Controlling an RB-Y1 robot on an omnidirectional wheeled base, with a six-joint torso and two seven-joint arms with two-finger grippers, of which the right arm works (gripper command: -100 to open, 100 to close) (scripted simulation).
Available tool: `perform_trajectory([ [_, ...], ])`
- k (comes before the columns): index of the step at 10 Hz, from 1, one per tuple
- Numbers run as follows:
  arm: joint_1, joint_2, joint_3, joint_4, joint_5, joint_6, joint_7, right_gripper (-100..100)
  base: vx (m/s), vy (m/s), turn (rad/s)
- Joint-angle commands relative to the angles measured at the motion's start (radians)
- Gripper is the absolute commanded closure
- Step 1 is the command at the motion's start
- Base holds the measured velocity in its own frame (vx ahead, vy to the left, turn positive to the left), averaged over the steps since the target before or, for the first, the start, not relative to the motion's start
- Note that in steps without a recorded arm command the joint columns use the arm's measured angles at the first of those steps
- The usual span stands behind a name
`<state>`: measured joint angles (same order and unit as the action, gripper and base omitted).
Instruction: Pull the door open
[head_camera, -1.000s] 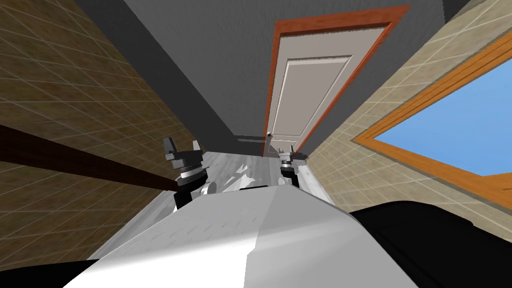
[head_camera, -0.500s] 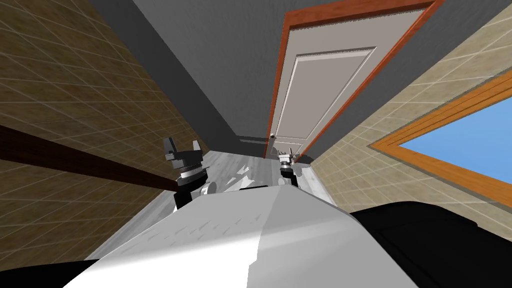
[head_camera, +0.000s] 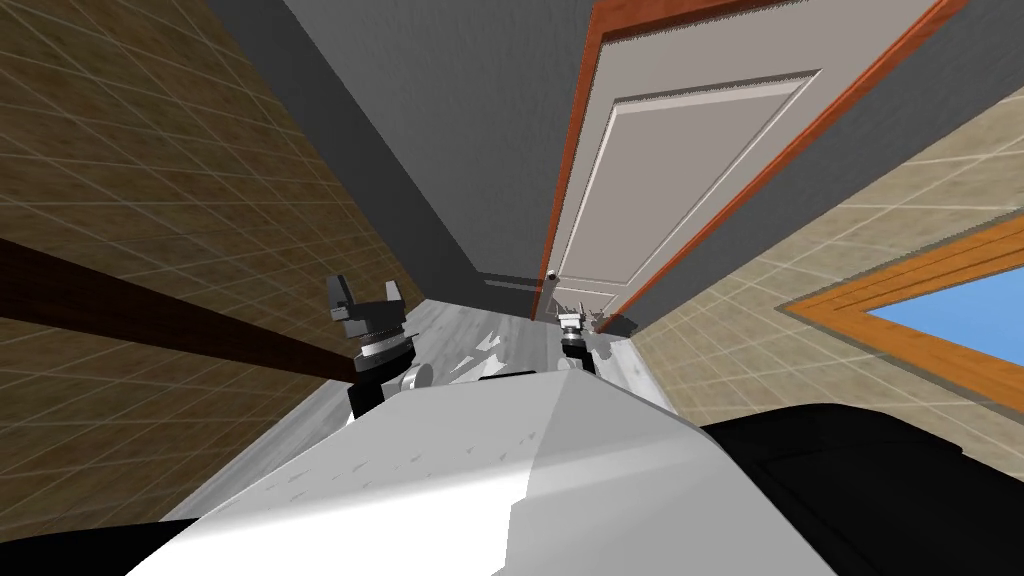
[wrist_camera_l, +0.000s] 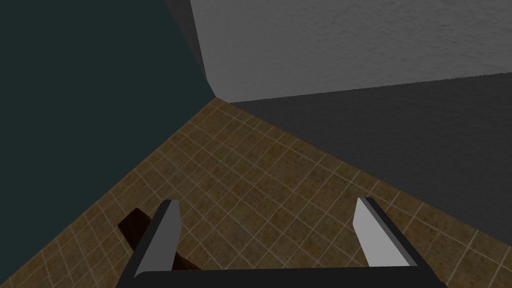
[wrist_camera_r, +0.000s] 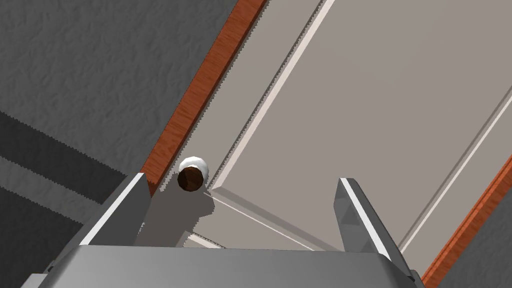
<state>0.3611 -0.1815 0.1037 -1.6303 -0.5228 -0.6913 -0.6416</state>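
Note:
A light grey panelled door (head_camera: 690, 170) in a red-brown wooden frame (head_camera: 575, 170) stands shut ahead. Its small round knob (head_camera: 551, 274) sits at the door's left edge. In the right wrist view the knob (wrist_camera_r: 192, 176) is brown-faced with a white collar, and lies just inside the left finger (wrist_camera_r: 117, 210) of my open right gripper (wrist_camera_r: 240, 215), some way beyond the tips. In the head view my right gripper (head_camera: 572, 318) is just below the knob. My left gripper (head_camera: 366, 297) is held up to the left, open (wrist_camera_l: 270, 225), with nothing between its fingers.
A brown tiled wall with a dark wooden rail (head_camera: 150, 320) runs close on my left. On my right a tan tiled wall carries an orange-framed window (head_camera: 920, 320). Dark grey wall (head_camera: 450, 130) flanks the door. Pale floor (head_camera: 480, 340) lies between.
I have moved closer to the door: it has grown larger and shifted right in the head view, and the window has slid toward the right edge. My left arm holds the same pose; my right gripper has moved slightly lower in the head view.

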Motion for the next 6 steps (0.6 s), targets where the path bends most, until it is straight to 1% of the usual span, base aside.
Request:
perform_trajectory([
  [1,-0.017,-0.010,0.004,0.050,-0.030,-0.016,-0.035,-100,0.092,-0.037,0.117],
  [6,-0.053,-0.045,0.015,0.187,-0.125,-0.057,-0.140,-100,0.100,-0.029,0.124],
])
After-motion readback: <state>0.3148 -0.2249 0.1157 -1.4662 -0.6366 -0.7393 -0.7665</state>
